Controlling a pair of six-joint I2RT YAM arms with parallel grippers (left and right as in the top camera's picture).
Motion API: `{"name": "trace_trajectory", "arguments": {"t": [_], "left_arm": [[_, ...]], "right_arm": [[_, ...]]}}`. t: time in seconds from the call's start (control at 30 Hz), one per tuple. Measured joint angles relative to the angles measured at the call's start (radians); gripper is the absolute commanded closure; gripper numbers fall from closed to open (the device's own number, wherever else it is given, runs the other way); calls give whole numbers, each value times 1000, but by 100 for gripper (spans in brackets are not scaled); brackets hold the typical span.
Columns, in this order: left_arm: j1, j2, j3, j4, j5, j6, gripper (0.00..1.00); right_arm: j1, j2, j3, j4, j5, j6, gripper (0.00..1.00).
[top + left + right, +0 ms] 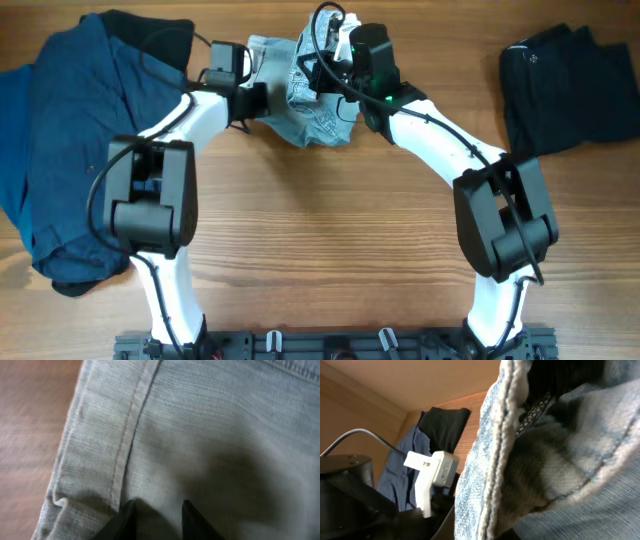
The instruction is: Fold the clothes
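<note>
I can read no text, brand or number anywhere; the pale mark (pixel 533 57) on the black garment (pixel 565 95) by the tabletop's (pixel 330 250) right edge is too small.

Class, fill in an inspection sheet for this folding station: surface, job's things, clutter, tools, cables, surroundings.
Surface: wooden table, light-brown grain.
Job's things: denim shorts bunched at the far side between both arms; dark blue garment on the left; black garment on the right.
Clutter: nothing seen.
Tools: left tool has its fingers on the denim, grip unclear; right tool is holding denim raised.
Cables: black cable loops above the right wrist.
Surroundings: black rail along the near edge.
</note>
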Motion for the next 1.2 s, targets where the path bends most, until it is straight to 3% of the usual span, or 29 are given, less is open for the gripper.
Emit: {"name": "trace_trajectory", "arguments": {"t": [0.4,0.43,0.47,0.5,0.53,0.67,0.9,1.0,1.2], "left_arm": [[171,-271,-21,-126,-5,0,64],[171,-280,-21,-128,-4,0,64],[170,-286,-21,-130,-4,0,64],[169,-288,-21,-132,-4,0,64],[169,-290,-21,-134,-4,0,64],[169,-290,-21,-135,-4,0,65],[169,-290,-21,-142,-4,0,68],[168,-290,-21,-142,-4,0,68],[138,-291,-21,-140,-4,28,62]], "right_arm": [[10,6,0,28,-3,14,96],[10,9,0,39,-4,15,89],[10,10,0,48,-6,15,59],[10,11,0,67,-8,15,15],[12,13,0,93,-8,18,1],[55,13,3,185,-40,-12,1],[55,13,4,143,-201,-88,0],[-21,13,10,51,-235,-89,0],[-205,11,20,-330,-241,-140,0]]}}
